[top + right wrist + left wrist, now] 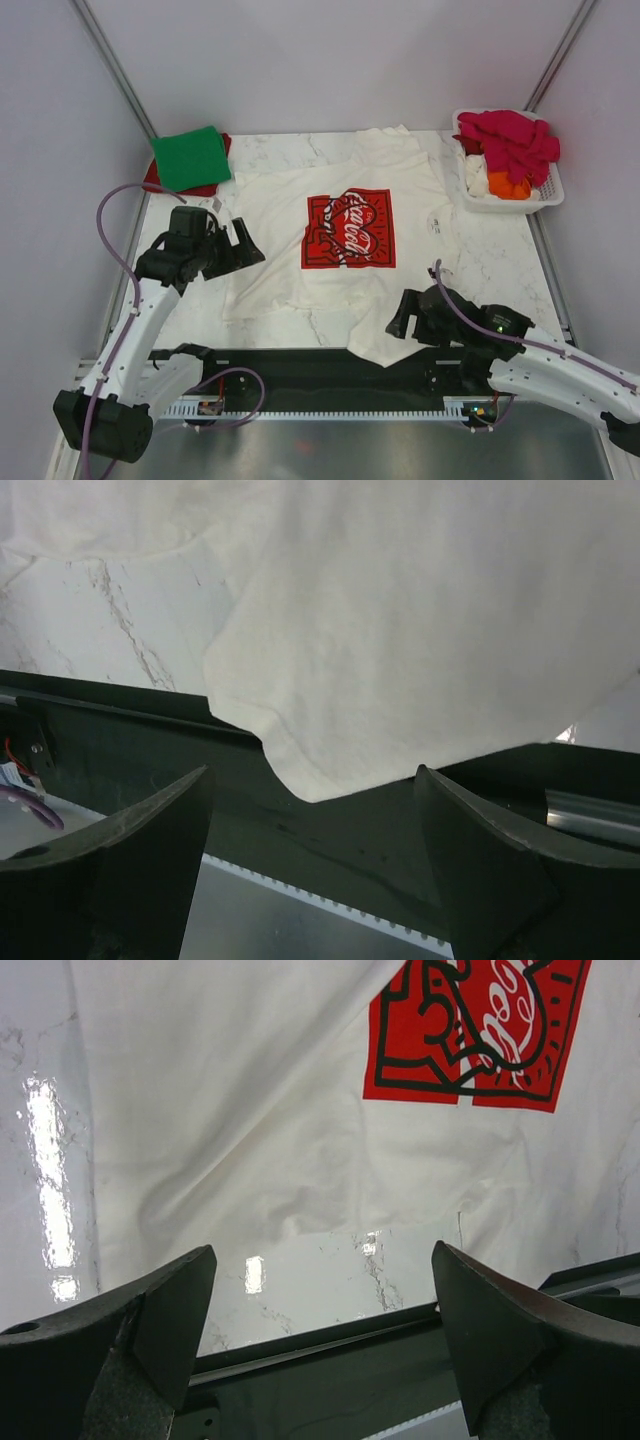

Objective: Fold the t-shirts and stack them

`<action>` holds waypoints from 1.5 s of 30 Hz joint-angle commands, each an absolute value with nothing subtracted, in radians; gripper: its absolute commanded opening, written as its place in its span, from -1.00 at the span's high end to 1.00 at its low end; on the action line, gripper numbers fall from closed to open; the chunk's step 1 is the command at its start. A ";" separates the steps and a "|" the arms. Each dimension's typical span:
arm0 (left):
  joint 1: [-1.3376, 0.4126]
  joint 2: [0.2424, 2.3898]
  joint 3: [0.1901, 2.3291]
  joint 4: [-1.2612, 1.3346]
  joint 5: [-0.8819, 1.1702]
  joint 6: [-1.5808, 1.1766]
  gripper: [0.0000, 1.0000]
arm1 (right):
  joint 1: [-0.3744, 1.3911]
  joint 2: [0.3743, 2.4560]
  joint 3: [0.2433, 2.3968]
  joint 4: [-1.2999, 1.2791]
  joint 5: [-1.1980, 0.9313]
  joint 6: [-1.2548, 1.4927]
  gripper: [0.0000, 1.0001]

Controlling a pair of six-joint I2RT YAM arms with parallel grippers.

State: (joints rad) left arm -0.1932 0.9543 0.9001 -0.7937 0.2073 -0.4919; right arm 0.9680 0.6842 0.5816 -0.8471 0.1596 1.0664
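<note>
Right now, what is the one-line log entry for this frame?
white t-shirt: spread flat, corner over near edge | left gripper: open, empty | right gripper: open, empty | green t-shirt: folded, far left

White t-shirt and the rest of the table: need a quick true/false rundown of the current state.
1. The white t-shirt lies spread on the table with its red print up. True.
2. The left tool is shut on a sleeve. False: it is open and holds nothing.
3. A folded green shirt lies on a red shirt at the far left corner. True.
4. The basket is empty. False: it holds magenta cloth and orange cloth.
5. A corner of the white t-shirt laps over the table's near edge, by the open right tool. True.
</note>
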 commanded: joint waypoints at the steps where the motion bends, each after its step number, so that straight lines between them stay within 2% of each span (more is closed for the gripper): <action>1: -0.198 0.904 0.874 -0.811 0.229 -0.469 -0.93 | 1.009 0.560 0.487 -0.937 0.180 1.282 -0.76; 5: -0.198 0.910 0.854 -0.848 0.167 -0.515 -0.93 | 1.020 0.629 0.367 -0.832 0.069 1.247 -0.74; 14: -0.198 0.879 0.857 -0.868 0.149 -0.525 -0.93 | 1.042 0.707 0.324 -0.707 0.127 1.241 -0.59; 16: -0.199 0.882 0.857 -0.870 0.146 -0.525 -0.93 | 1.042 0.724 0.310 -0.675 0.127 1.243 -0.43; 17: -0.199 0.882 0.857 -0.871 0.140 -0.528 -0.93 | 1.043 0.727 0.302 -0.649 0.126 1.244 -0.30; 18: -0.199 0.881 0.859 -0.873 0.138 -0.534 -0.93 | 1.042 0.727 0.301 -0.641 0.126 1.244 0.02; 20: -0.199 0.874 0.857 -0.891 0.111 -0.544 -0.96 | 1.042 0.715 0.328 -0.682 0.167 1.239 0.40; 21: -0.202 0.874 0.859 -0.905 0.086 -0.578 -0.99 | 1.042 0.695 0.356 -0.730 0.202 1.233 0.82; 22: -0.204 0.873 0.859 -0.917 0.077 -0.590 -0.99 | 1.042 0.683 0.391 -0.794 0.247 1.233 0.99; 24: -0.210 0.867 0.859 -0.945 0.069 -0.623 -0.99 | 1.042 0.654 0.527 -1.003 0.378 1.233 1.00; 29: -0.253 0.839 0.821 -0.988 0.046 -0.696 -1.00 | 1.042 0.580 0.724 -1.185 0.494 1.295 1.00; 33: -0.362 0.860 0.808 -1.011 -0.035 -0.810 -1.00 | 1.042 0.577 0.790 -1.227 0.546 1.293 1.00; 37: -0.497 0.989 0.767 -0.999 -0.092 -0.904 -1.00 | 1.042 0.629 0.793 -1.216 0.528 1.250 1.00; 40: -0.505 1.003 0.698 -0.999 -0.092 -0.904 -1.00 | 1.042 0.606 0.821 -1.273 0.555 1.261 1.00; 45: -0.505 0.950 0.653 -0.999 -0.092 -0.904 -1.00 | 1.043 0.519 0.946 -1.452 0.730 1.354 1.00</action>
State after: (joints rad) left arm -0.5014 0.9894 0.6476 -1.0023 -0.0544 -0.8478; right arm 1.0370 0.5674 0.8467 -1.2816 0.5835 1.2922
